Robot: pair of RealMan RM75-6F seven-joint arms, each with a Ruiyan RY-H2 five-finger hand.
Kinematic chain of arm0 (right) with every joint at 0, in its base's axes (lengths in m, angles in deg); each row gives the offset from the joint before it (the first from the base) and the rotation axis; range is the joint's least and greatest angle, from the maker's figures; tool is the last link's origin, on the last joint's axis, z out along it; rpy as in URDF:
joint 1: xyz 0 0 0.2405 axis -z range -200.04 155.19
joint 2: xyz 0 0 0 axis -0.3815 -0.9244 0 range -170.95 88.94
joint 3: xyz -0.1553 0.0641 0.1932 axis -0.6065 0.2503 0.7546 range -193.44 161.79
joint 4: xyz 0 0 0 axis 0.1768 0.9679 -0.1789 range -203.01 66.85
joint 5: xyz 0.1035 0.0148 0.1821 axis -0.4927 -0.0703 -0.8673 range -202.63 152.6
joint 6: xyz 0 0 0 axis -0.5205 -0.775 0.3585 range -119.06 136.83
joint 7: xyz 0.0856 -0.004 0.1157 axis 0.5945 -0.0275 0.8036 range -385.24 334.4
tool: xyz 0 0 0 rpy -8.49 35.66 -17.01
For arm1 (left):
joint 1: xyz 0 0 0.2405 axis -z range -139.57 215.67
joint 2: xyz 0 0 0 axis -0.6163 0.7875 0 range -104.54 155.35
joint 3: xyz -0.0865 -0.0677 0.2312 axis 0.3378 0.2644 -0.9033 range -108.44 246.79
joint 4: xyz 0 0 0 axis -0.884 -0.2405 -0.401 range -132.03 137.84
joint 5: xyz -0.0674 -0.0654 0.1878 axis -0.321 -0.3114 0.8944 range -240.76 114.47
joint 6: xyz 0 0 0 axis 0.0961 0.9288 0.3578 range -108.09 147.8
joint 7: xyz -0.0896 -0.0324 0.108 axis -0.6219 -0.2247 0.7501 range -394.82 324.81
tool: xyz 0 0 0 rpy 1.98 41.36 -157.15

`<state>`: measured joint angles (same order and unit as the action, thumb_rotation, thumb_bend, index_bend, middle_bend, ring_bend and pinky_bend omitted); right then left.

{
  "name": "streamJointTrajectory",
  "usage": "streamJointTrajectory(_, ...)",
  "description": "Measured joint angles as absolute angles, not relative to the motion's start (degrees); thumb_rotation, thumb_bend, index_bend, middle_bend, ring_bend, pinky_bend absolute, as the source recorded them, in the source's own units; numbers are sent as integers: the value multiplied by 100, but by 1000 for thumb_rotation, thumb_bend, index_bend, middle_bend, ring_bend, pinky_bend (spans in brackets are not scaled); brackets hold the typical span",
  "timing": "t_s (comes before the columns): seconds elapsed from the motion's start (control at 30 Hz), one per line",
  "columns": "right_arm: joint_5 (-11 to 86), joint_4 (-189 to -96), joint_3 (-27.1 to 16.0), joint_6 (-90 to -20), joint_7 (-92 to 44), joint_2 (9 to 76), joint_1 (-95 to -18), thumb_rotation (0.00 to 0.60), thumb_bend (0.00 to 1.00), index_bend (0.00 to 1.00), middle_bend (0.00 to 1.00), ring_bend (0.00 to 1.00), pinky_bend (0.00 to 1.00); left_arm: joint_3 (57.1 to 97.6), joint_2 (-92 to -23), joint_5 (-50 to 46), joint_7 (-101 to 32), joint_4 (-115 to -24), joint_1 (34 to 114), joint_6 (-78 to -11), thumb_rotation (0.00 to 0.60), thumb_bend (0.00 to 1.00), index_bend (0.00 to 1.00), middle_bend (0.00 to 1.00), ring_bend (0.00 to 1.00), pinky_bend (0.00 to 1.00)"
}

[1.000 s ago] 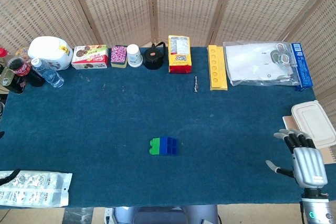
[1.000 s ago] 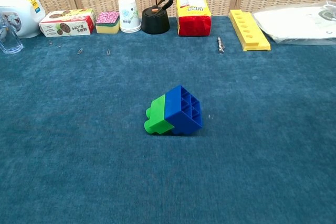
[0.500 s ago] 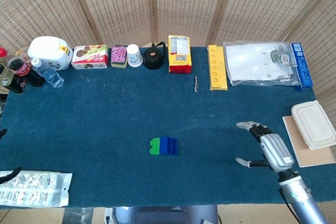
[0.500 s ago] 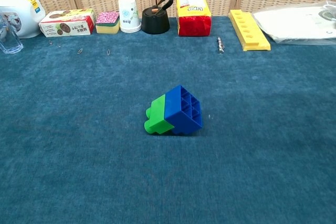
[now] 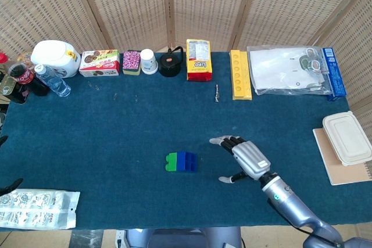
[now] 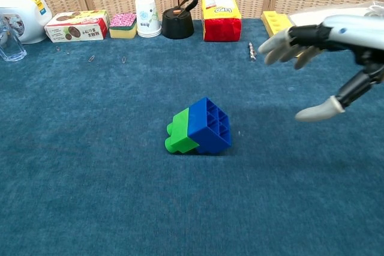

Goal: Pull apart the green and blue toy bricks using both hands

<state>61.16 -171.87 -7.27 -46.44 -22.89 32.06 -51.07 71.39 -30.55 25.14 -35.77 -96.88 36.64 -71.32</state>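
The green brick and the blue brick lie joined together on the blue cloth near the table's middle front. In the chest view the green brick sits on the left and the blue brick shows its hollow underside. My right hand hovers to the right of the blue brick, apart from it, fingers spread and thumb out, holding nothing. The chest view shows that right hand at the upper right. Of my left hand only dark fingertips show at the far left edge, spread apart and empty.
Along the back stand a jug, a snack box, a cup, a black kettle, a yellow bag and a yellow tray. A plastic packet lies front left, a lidded box at the right.
My right hand has swept left from the table's right front corner toward the bricks, ending a short way from the blue one. The bricks have not moved.
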Motion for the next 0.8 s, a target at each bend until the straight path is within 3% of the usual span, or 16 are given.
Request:
streamJointTrajectory(0.4, 5044, -16892, -608, -4373, -3639, 4186, -5551, 502, 99, 156, 209, 184, 222, 7140, -3035, 2434, -3945, -9388, 3684, -7075, 600, 101, 119, 73, 0, 122)
streamJointTrajectory(0.8, 4331, -16640, -632, -4575, -4734, 4937, -5808, 502, 112, 180, 225, 187, 218, 7108, -3032, 2410, -4279, -9118, 3688, -7023, 600, 100, 119, 73, 0, 122)
